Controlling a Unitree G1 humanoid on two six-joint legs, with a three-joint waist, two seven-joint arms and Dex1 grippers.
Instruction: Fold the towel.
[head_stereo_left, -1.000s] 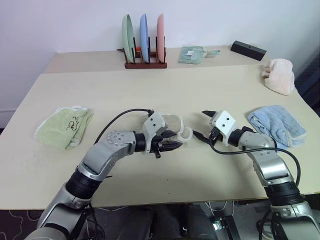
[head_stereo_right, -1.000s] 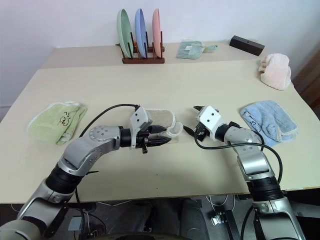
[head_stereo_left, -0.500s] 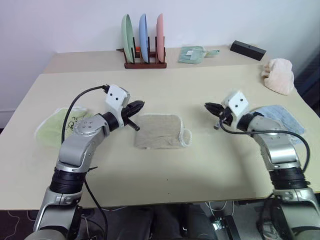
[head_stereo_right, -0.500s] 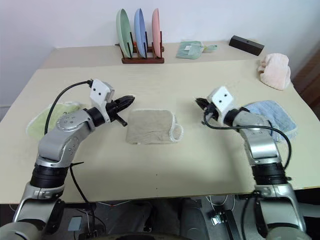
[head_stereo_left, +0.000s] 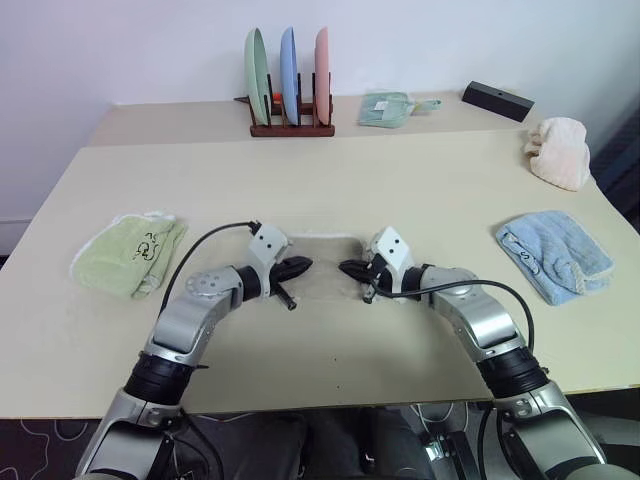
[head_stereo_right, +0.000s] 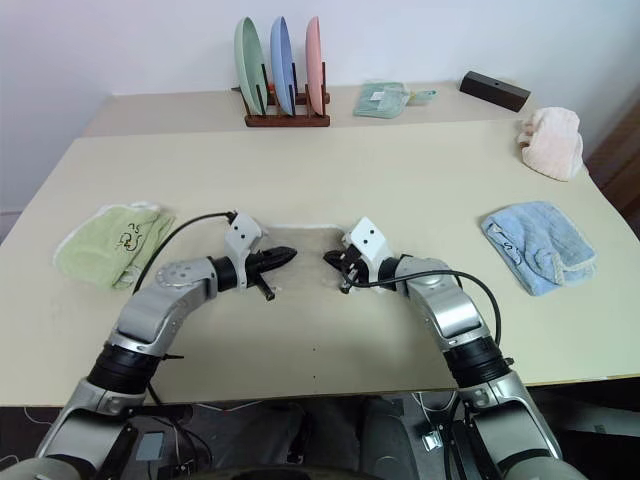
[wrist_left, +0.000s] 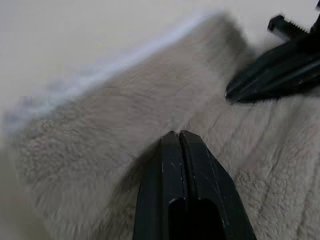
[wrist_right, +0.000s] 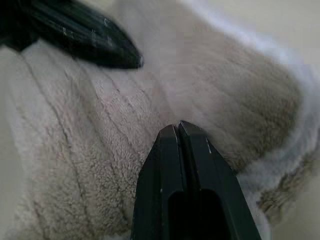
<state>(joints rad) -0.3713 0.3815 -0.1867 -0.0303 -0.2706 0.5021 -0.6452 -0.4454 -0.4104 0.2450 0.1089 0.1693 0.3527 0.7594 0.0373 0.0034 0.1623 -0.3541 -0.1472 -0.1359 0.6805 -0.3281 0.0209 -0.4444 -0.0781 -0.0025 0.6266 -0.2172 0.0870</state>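
The beige towel (head_stereo_left: 322, 247) lies folded on the table's middle, its white edging showing along the far side. My left gripper (head_stereo_left: 305, 264) and right gripper (head_stereo_left: 345, 268) point at each other over it, tips a short way apart. Both are shut, with no cloth seen between the fingers. In the left wrist view my shut left gripper (wrist_left: 178, 134) sits low over the towel's pile (wrist_left: 100, 130), with the right gripper (wrist_left: 270, 75) opposite. In the right wrist view the right gripper (wrist_right: 178, 125) lies over the ribbed towel (wrist_right: 235, 95), facing the left gripper (wrist_right: 85, 40).
A light green towel (head_stereo_left: 130, 252) lies at the left and a light blue towel (head_stereo_left: 553, 252) at the right. A pink cloth (head_stereo_left: 558, 150) sits far right. At the back stand a plate rack (head_stereo_left: 290, 75), a small green cloth (head_stereo_left: 385, 108) and a black box (head_stereo_left: 497, 100).
Half a second ago both shut grippers stood raised on either side of the towel; they have come inward and down over it. A second ago their fingers were open.
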